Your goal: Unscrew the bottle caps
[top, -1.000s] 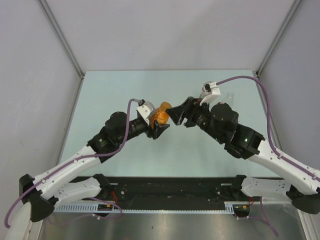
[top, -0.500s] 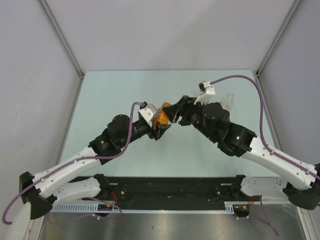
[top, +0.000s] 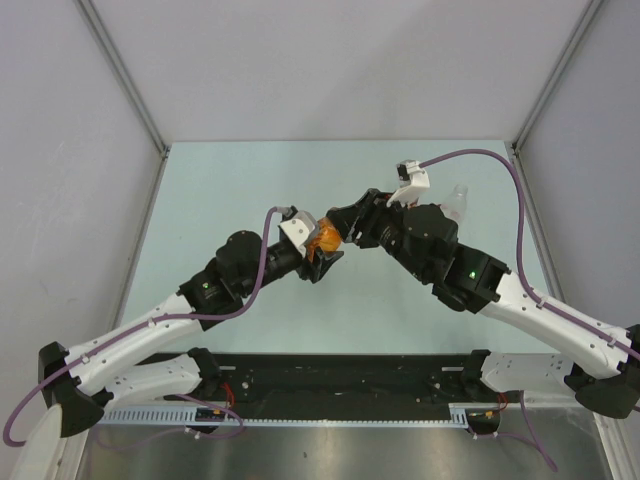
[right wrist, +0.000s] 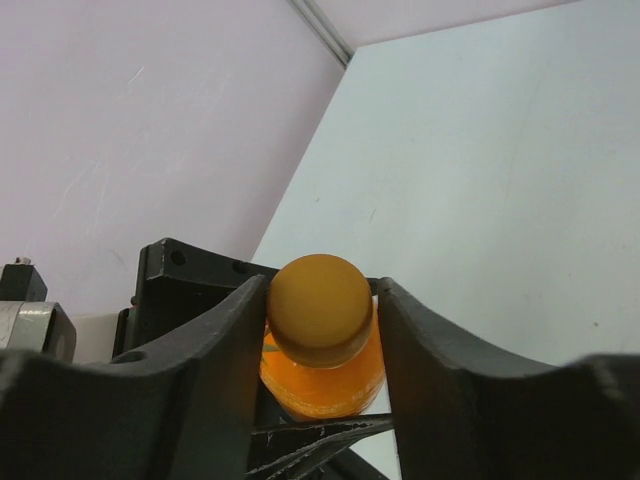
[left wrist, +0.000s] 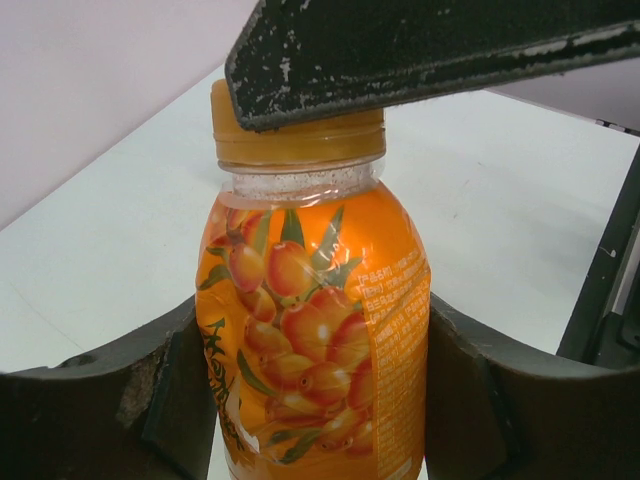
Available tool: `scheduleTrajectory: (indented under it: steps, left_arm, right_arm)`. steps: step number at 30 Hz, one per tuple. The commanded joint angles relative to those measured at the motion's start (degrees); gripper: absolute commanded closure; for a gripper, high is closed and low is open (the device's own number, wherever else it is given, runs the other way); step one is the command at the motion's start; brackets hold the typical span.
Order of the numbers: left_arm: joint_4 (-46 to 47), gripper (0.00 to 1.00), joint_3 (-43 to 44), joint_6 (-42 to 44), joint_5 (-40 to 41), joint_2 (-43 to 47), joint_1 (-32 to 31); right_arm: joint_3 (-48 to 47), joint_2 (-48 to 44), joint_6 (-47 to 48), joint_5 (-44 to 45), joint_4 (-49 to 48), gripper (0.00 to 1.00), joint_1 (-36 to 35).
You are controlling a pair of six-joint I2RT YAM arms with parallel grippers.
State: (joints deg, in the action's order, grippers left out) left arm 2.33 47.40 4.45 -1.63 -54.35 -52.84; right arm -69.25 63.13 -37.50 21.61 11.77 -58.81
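Two pincers on one item. On the body, the left pincer (left wrist: 320, 400) is clenched on the small orange-filled plastic bottle with a fruit-print label (left wrist: 310, 320), fingers pressed against both sides of the label. At the top, the right pincer (right wrist: 320, 310) grips the round orange plastic screw cap (right wrist: 318, 295), one finger touching each side, and the cap is seated on the bottle neck. Top view puts the bottle between the two wrists over the middle of the pale green counter (top: 230, 180); can't tell if it touches the surface. Near the far right edge stands a small clear plastic bottle (top: 458, 200), partly hidden behind the right arm.
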Motion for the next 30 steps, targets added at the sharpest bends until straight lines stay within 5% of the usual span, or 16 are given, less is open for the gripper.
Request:
scheduleTrajectory:
  steps: [1,8,13,19,25,28,30]
  left_arm:
    - [1.8,1.0,0.6,1.2,0.1,0.7,-0.7]
    - [1.5,1.0,1.0,1.3,0.1,0.7,-0.9]
    - [1.2,1.0,1.4,1.4,0.3,0.4,-0.9]
    - [1.3,1.0,1.3,1.2,0.3,0.3,-1.1]
    - [1.1,1.0,1.2,1.3,0.6,0.5,-1.2]
    - [0.7,1.0,1.5,1.4,0.6,0.6,-1.2]
    - [-0.2,1.0,2.0,1.0,0.1,0.7,-1.2]
  right_arm:
    - [-2.2,0.3,0.8,1.1,-1.9,0.55,-0.3]
    - [-2.2,0.7,0.9,0.1,-1.1,0.61,-0.3]
    - [-2.2,0.8,1.0,-0.8,-0.8,0.47,-0.3]
    - [-2.2,0.6,1.1,-0.7,-0.8,0.44,-0.3]
    - [-2.2,0.5,1.2,-0.4,-0.8,0.64,-0.3]
    - [-2.2,0.4,1.9,-0.4,-0.9,0.93,-0.3]
    - [-2.2,0.4,3.0,-1.2,-1.1,1.0,-0.3]
